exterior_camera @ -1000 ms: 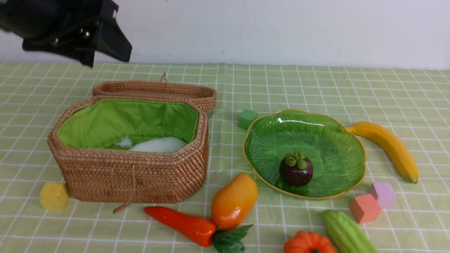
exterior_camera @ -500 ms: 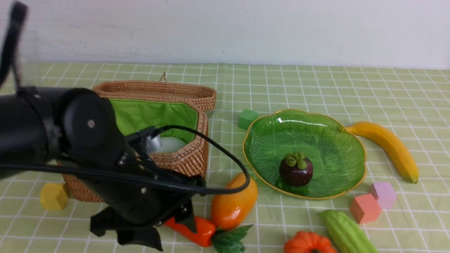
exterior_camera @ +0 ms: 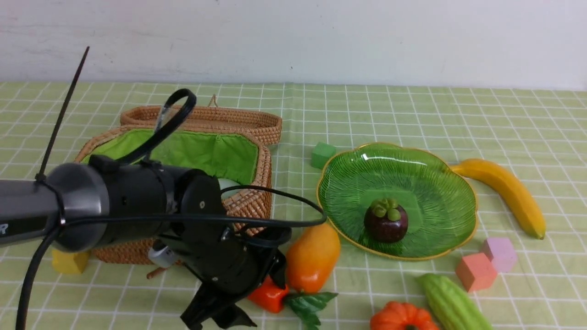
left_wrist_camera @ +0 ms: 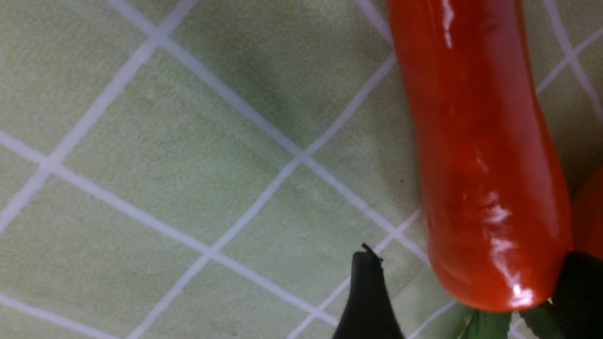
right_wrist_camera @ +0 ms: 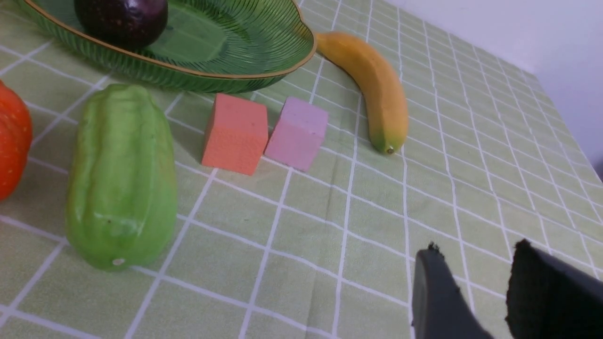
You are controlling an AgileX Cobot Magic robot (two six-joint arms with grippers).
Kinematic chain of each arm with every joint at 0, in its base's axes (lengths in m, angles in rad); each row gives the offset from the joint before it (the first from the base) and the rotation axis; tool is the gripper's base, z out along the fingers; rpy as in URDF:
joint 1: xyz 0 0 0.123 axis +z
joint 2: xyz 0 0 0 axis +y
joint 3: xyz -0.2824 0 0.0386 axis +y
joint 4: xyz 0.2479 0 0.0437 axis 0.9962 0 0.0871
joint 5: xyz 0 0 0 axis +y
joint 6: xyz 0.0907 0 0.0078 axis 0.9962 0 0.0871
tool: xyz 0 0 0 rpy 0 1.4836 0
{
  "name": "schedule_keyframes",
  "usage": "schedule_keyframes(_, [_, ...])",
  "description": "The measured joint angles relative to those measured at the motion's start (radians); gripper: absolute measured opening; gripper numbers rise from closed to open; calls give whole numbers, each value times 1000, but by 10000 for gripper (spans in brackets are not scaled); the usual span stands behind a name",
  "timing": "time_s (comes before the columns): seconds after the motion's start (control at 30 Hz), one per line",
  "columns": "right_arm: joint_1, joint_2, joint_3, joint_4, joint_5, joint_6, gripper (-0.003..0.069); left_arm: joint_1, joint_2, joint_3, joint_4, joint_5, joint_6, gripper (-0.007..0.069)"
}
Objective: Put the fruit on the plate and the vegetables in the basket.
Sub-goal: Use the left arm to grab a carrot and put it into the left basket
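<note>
The carrot (exterior_camera: 268,295) lies on the cloth (exterior_camera: 412,114) in front of the basket (exterior_camera: 250,208), thick end just beside the mango (exterior_camera: 313,256). The left gripper (left_wrist_camera: 471,287), earlier high above the basket, now straddles that thick end with jaws spread, not clamped. The right gripper (right_wrist_camera: 485,301) stands parted and empty.

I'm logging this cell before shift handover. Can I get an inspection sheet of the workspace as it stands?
Surface: green checked cloth.
Job's things: basket open; mangosteen on plate; mango, banana, carrot, pumpkin, gourd on the cloth.
Clutter: green cube, yellow cube, orange cube, pink cube.
Claws: left claw open astride the carrot's leaf end; right claw open, empty.
Cables: black cable loops off the left arm, near the basket.
Surroundings: white wall behind.
</note>
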Motion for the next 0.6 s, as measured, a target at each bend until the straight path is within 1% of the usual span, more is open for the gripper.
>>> schedule_keyframes(0.1, [0, 0, 0, 0, 0, 0, 240, 0, -8, 0, 24, 6, -6, 480])
schedule_keyframes(0.27, [0, 0, 0, 0, 0, 0, 240, 0, -64, 14, 107, 66, -34, 480])
schedule_keyframes(0.37, [0, 0, 0, 0, 0, 0, 240, 0, -107, 16, 131, 67, -54, 480])
schedule_keyframes(0.43, [0, 0, 0, 0, 0, 0, 240, 0, -133, 16, 152, 64, -78, 480])
schedule_keyframes(0.6, [0, 0, 0, 0, 0, 0, 240, 0, -128, 16, 241, 56, -189, 480])
